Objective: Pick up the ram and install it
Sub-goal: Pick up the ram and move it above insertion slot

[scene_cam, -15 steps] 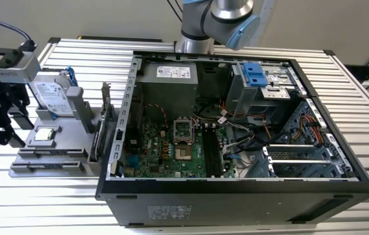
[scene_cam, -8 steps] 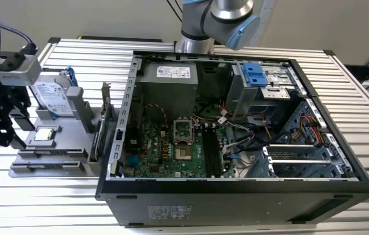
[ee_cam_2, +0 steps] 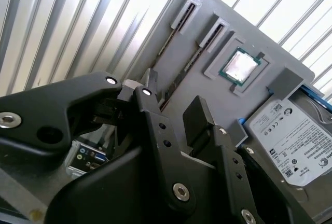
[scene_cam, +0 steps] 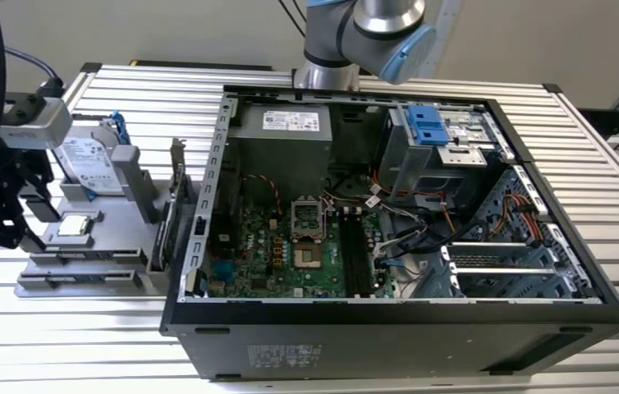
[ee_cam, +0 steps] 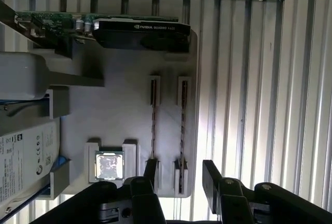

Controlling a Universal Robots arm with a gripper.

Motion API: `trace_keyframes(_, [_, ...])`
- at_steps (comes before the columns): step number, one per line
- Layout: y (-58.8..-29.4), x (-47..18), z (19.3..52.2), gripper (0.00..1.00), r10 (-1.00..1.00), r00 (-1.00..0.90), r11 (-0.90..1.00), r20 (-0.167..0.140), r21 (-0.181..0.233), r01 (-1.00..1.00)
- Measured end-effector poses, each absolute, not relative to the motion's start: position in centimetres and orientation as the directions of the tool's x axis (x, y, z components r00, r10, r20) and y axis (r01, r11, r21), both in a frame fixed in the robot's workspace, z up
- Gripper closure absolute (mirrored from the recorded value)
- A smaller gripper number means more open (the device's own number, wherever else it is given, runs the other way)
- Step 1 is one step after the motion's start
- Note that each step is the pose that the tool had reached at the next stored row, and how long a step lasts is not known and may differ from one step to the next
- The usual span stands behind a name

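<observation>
While the hand [ee_cam: 181, 182] hovers with its fingers apart and nothing between them, the ram [ee_cam: 182, 125] stands edge-on in a slot of the grey holder [ee_cam: 119, 105], in line with the gap. A second stick [ee_cam: 153, 125] stands just beside it. Step in hand: approach for pick-up, at the exterior view's left, apart from the computer case [scene_cam: 397, 345]. Judgement: the grasp calls for straddling one stick only, squarely.

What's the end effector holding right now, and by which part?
Nothing. End effector is open over the ram, which sits in its gray tray slot.
</observation>
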State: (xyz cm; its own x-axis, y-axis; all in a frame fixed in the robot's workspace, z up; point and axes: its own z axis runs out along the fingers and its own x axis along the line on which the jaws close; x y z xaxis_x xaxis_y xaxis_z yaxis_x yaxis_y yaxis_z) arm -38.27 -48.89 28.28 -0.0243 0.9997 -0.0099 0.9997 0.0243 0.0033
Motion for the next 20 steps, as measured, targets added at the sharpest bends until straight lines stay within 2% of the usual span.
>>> trace_keyframes(20, [-48.9,-38.3,26.9,0.00,1.000,-0.024,0.024,-0.010,-0.004,1.000])
